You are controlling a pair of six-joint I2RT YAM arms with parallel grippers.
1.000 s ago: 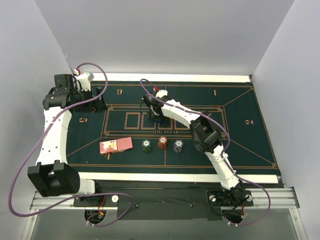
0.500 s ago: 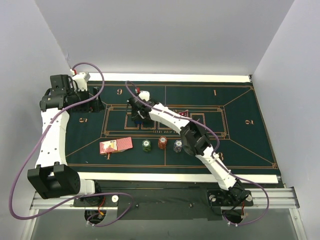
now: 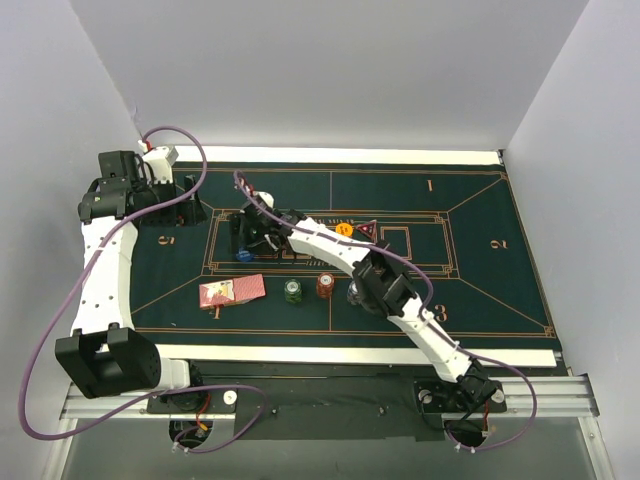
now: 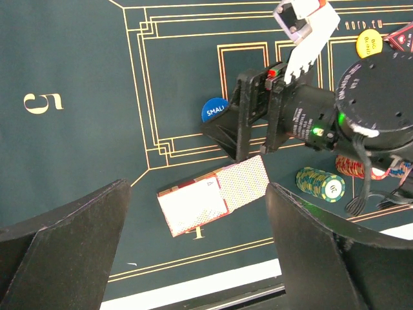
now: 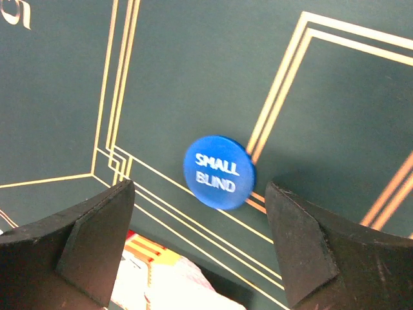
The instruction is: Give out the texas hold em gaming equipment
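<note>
White shells and black joints cover the left arm (image 3: 100, 280) and right arm (image 3: 322, 240). Purple cables (image 3: 176, 129) trail from each. The left pincer (image 4: 197, 188) is matte black.

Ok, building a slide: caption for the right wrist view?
Open right tool hovers over the blue small-blind button on the green mat.

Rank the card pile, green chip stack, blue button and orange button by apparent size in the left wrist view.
1. card pile
2. green chip stack
3. blue button and orange button: they look about alike, and the blue one is partly hidden, so they are left unranked.
</note>
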